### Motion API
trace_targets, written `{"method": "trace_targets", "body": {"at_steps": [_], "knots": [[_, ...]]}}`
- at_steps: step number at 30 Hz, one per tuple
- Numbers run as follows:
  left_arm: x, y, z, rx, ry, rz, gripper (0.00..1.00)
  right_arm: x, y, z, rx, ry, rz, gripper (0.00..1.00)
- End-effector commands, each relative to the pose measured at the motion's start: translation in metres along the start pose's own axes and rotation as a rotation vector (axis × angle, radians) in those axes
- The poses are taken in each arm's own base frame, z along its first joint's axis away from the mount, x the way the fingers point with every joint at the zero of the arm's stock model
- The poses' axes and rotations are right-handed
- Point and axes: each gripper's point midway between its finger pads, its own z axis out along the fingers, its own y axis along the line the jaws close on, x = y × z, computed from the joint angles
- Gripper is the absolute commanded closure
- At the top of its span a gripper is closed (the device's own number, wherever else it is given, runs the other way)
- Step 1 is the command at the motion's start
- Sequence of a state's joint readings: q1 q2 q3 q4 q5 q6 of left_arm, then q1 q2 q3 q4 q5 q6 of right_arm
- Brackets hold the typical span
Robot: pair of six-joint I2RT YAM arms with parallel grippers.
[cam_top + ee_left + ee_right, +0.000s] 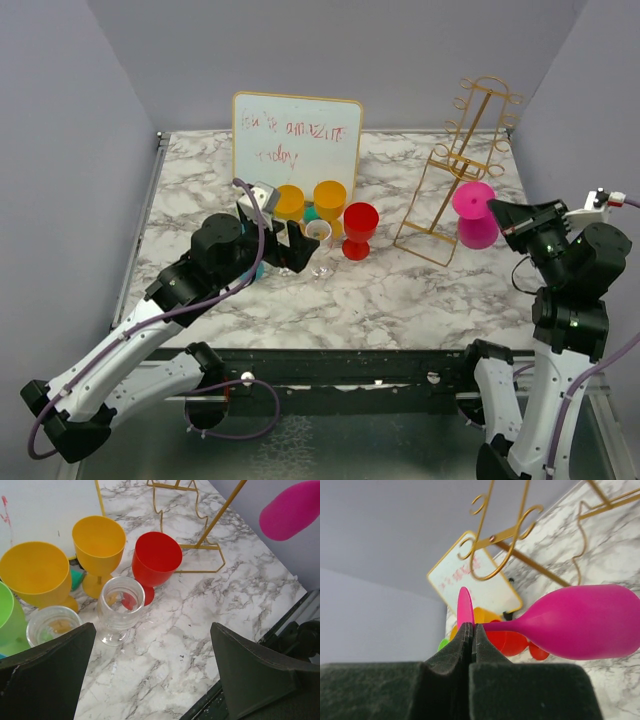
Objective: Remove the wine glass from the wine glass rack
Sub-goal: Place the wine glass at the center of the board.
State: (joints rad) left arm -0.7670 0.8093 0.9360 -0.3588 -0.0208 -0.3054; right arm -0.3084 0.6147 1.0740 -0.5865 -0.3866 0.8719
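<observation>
My right end effector [472, 630] is pressed together on the thin edge of the foot [465, 605] of the pink wine glass [580, 622]. The glass sits just beside the gold wine glass rack [492, 539] and, as far as I can tell from above, is clear of its hooks, with the bowl high over the marble surface [620, 555]. So shallow a pinch could let the glass swivel or slip out if I swing fast, and its foot could snag a curled hook and tip the rack, while my left end effector [152, 630] hangs spread wide over a clear glass [120, 607]

Magenta wine glass [477, 220] inverted, apparently just beside leaning gold rack [455, 170].
</observation>
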Motion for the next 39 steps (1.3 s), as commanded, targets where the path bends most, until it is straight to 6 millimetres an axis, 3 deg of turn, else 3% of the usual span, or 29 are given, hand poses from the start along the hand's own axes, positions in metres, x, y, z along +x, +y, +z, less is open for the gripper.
{"method": "trace_targets", "body": {"at_steps": [1, 10, 14, 20, 24, 32, 39], "knots": [[-0.011, -0.018, 0.003, 0.076, -0.006, -0.051, 0.01, 0.028, 0.036, -0.020, -0.165, 0.157, -0.008, 1.00], [-0.028, -0.053, 0.010, 0.249, -0.050, -0.121, 0.01, 0.071, 0.037, -0.028, -0.288, 0.396, -0.012, 1.00], [-0.026, -0.073, 0.012, 0.368, -0.047, -0.142, 0.02, 0.080, 0.045, -0.035, -0.374, 0.454, -0.084, 1.00], [-0.040, -0.110, 0.017, 0.583, -0.057, -0.218, 0.05, 0.095, 0.046, -0.036, -0.448, 0.557, -0.120, 1.00], [-0.052, -0.126, 0.031, 0.665, -0.075, -0.280, 0.15, 0.102, 0.046, -0.034, -0.474, 0.605, -0.128, 1.00], [-0.044, -0.170, 0.058, 0.772, 0.003, -0.268, 0.25, 0.106, 0.051, -0.032, -0.528, 0.657, -0.144, 0.99], [-0.036, -0.190, 0.076, 0.800, 0.028, -0.284, 0.50, 0.114, 0.046, -0.033, -0.548, 0.680, -0.131, 1.00]]}}
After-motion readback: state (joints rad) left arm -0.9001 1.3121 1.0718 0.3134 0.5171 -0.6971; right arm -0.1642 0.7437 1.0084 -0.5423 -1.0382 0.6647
